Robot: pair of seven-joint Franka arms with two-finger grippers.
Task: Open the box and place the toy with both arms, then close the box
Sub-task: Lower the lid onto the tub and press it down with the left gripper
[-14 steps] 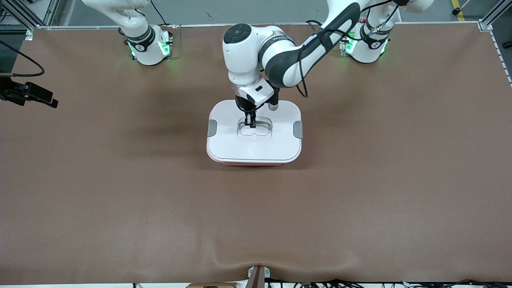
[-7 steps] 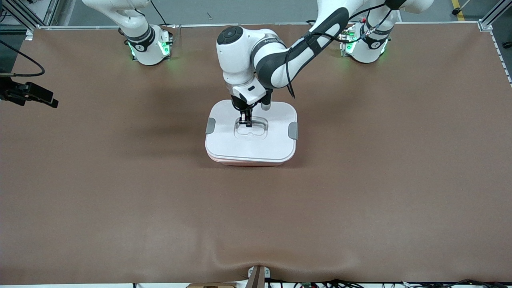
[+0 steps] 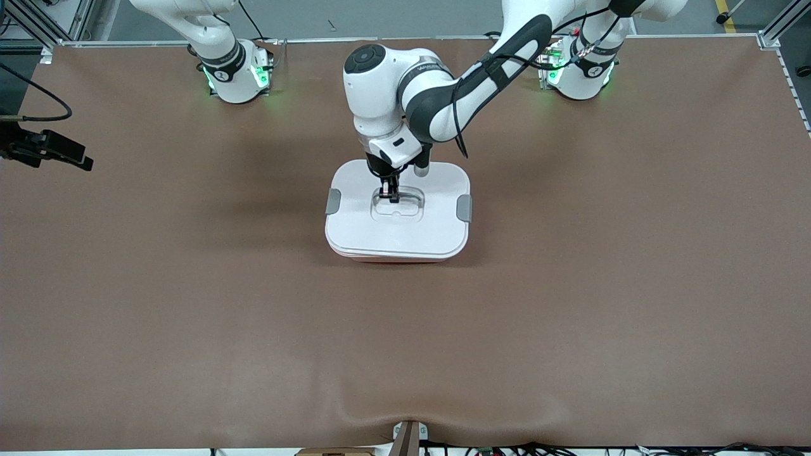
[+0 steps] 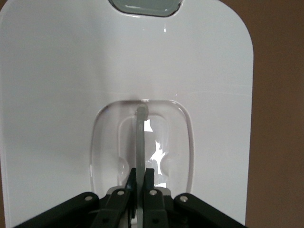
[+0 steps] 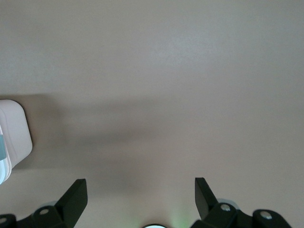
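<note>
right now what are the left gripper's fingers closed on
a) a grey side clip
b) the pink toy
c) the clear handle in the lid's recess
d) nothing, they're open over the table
c: the left gripper pinches the clear handle in the recess of the white lid.

The white lid (image 3: 398,215) hides the inside of the box (image 3: 398,256), so its contents cannot be told. In the right wrist view only a corner of the box (image 5: 14,135) shows, cut off by the edge.
</note>
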